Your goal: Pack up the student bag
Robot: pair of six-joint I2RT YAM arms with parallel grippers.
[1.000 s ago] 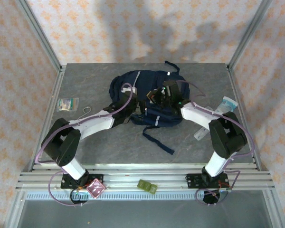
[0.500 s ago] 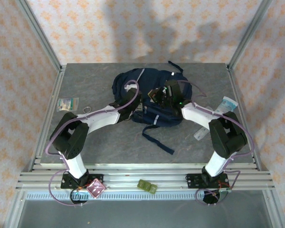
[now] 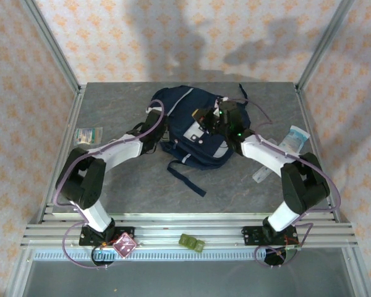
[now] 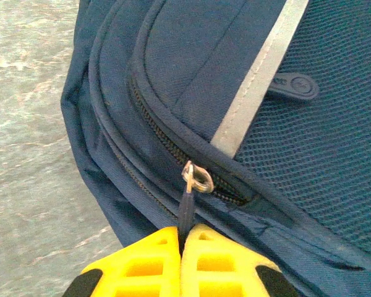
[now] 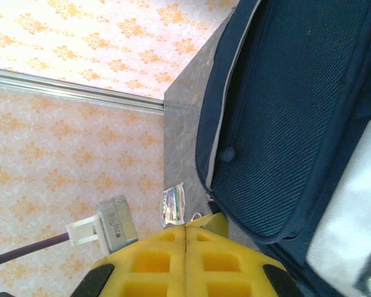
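The student bag (image 3: 195,133), a navy-blue backpack with white-grey patches, lies mid-table with a dark strap (image 3: 188,178) trailing toward me. My left gripper (image 3: 154,122) is at its left edge. In the left wrist view this gripper (image 4: 182,234) is shut on the dark zipper pull (image 4: 187,207), which hangs from a metal ring (image 4: 198,179) on the bag's zipper. My right gripper (image 3: 213,117) is over the bag's top. In the right wrist view it (image 5: 185,228) is shut, the bag's mesh panel (image 5: 284,124) right beside its tip; nothing shows between the fingers.
A small packet (image 3: 88,135) lies at the table's left edge. A white-blue tube (image 3: 295,137) and a clear strip (image 3: 263,175) lie at the right. A green block (image 3: 191,242) and a pink item (image 3: 123,245) sit on the front rail. Metal frame posts stand at the back corners.
My left gripper has closed on the zipper pull and moved to the left. The bag has shifted toward the back right and turned its white patches up; the right gripper stayed about where it was.
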